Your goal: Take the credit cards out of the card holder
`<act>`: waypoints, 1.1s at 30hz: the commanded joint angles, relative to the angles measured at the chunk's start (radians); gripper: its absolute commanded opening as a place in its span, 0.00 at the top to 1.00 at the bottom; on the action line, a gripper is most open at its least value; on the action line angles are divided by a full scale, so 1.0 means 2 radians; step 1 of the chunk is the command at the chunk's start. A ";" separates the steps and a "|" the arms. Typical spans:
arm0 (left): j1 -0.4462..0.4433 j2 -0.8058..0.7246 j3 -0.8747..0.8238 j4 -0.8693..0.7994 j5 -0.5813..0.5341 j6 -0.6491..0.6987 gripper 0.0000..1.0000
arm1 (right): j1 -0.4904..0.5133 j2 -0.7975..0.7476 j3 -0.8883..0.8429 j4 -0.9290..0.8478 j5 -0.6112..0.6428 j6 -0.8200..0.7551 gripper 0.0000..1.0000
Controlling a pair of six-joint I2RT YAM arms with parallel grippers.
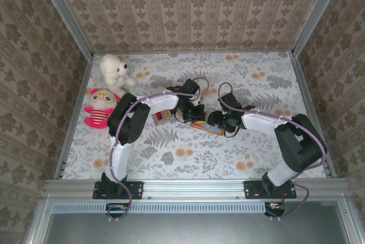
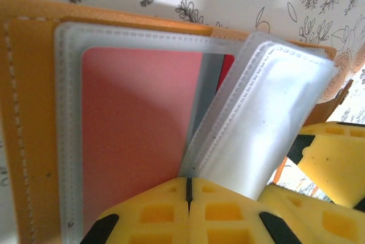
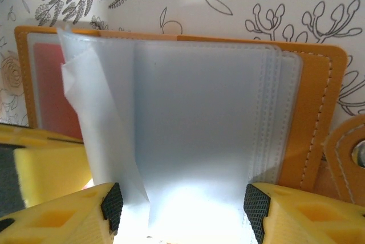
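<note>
The tan-orange card holder (image 1: 204, 125) lies open mid-table between both grippers. In the left wrist view a red credit card (image 2: 137, 135) sits inside a clear pocket of the card holder (image 2: 28, 113). My left gripper (image 2: 188, 192) is shut, pinching the bottom edge of a lifted clear pocket leaf (image 2: 268, 113). My right gripper (image 3: 183, 207) is open, its black pads (image 3: 112, 206) either side of the stacked clear pockets (image 3: 199, 118). The red card (image 3: 52, 84) peeks out at the left there. The other cards are hidden.
A white stuffed bear (image 1: 116, 70) and a pink striped doll (image 1: 100, 108) sit at the back left. Some small reddish flat pieces (image 1: 162, 116) lie beside the left forearm. The holder's strap with a snap (image 3: 349, 154) sticks out at its right edge. Patterned walls enclose the table.
</note>
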 commanded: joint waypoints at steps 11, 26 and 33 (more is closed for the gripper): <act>0.023 -0.041 -0.028 0.006 -0.025 -0.019 0.81 | 0.003 0.048 -0.008 -0.060 0.035 -0.003 0.37; 0.011 -0.016 -0.016 -0.029 -0.062 0.002 0.68 | 0.002 0.047 -0.011 -0.054 0.032 0.000 0.38; 0.006 -0.011 -0.011 -0.024 -0.051 0.002 0.78 | 0.002 0.044 -0.012 -0.054 0.029 -0.001 0.39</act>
